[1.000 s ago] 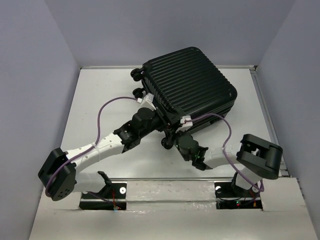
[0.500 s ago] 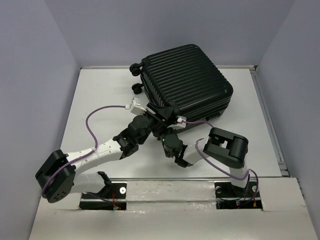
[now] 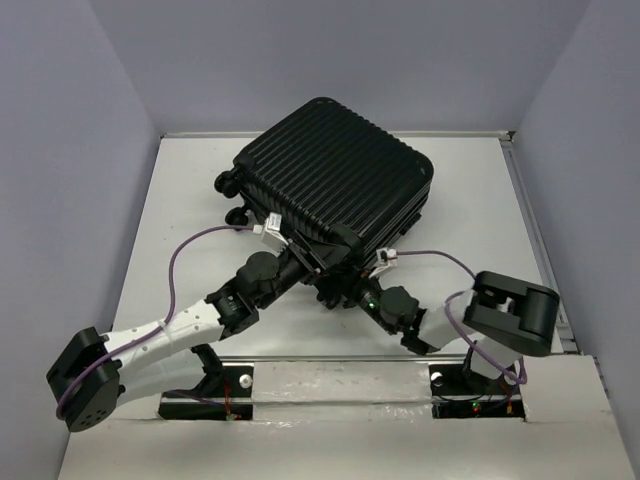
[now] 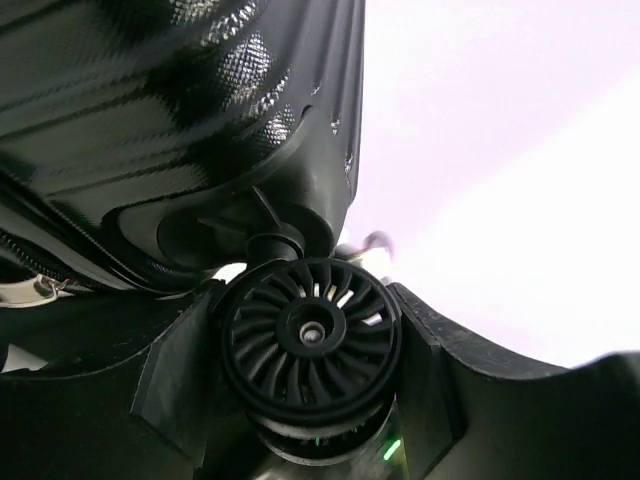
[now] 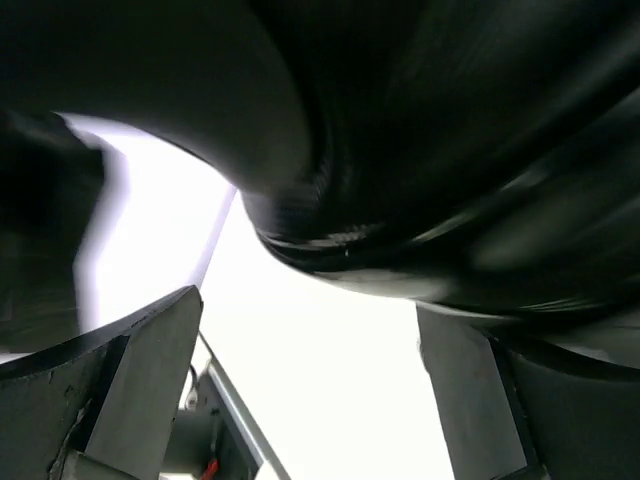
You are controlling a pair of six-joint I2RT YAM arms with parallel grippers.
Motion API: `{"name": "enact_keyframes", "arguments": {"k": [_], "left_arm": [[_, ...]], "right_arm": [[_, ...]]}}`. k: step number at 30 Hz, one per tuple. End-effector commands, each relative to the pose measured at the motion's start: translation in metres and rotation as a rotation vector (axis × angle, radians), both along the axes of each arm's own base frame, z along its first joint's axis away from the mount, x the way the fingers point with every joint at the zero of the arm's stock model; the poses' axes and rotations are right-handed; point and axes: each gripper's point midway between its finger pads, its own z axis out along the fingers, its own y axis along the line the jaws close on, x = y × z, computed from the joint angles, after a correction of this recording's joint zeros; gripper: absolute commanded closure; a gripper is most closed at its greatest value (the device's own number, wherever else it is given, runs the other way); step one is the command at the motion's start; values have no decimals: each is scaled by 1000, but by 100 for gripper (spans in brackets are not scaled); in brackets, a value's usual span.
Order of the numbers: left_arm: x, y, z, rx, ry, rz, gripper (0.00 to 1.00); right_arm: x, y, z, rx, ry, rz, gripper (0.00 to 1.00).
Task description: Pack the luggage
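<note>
- Left claw (image 4: 305, 300) is closed around a black spoked wheel (image 4: 310, 335) at the suitcase's near corner. One finger presses against each side of the wheel.
- Right claw (image 5: 305, 305) stands wide open with nothing between its fingers. It sits just beside the left claw, under the suitcase's rounded near edge.
- Right arm's elbow has swung back out to the right since half a second ago.
- Left arm has stretched further, and its shoulder now sits lower and further left than a second ago.
- Black ribbed suitcase (image 3: 335, 180) lies closed on the white table (image 3: 180, 230), towards the middle and back, tipped up at its near corner.
- Since a second ago the suitcase has slid left and turned.
- Two more wheels (image 3: 228, 183) at the suitcase's far left side have moved left with it.
</note>
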Motion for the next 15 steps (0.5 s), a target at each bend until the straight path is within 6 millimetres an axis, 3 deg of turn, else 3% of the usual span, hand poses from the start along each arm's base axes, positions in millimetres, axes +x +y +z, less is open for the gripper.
{"name": "enact_keyframes", "arguments": {"k": [1,2,4,5,8,11,15], "left_arm": [[-30,0,90,-239,-177,-181,94],[-29,1,87,-224,-178,-180,83],[-25,1,83,-181,-182,-180,66],[-22,2,77,-134,-179,-173,50],[-15,11,68,-64,-192,-144,25],[-9,22,60,20,-199,-107,16],[2,43,38,244,-225,-43,12]], "right_arm": [[-12,-32,67,170,-122,18,6],[-20,-34,84,181,-132,54,5],[-23,-30,74,62,-90,86,4],[-25,-28,50,-77,-21,105,4],[-37,-40,47,-166,-7,146,4],[-41,-50,49,-222,11,145,7],[-43,-46,55,-328,-6,190,4]]}}
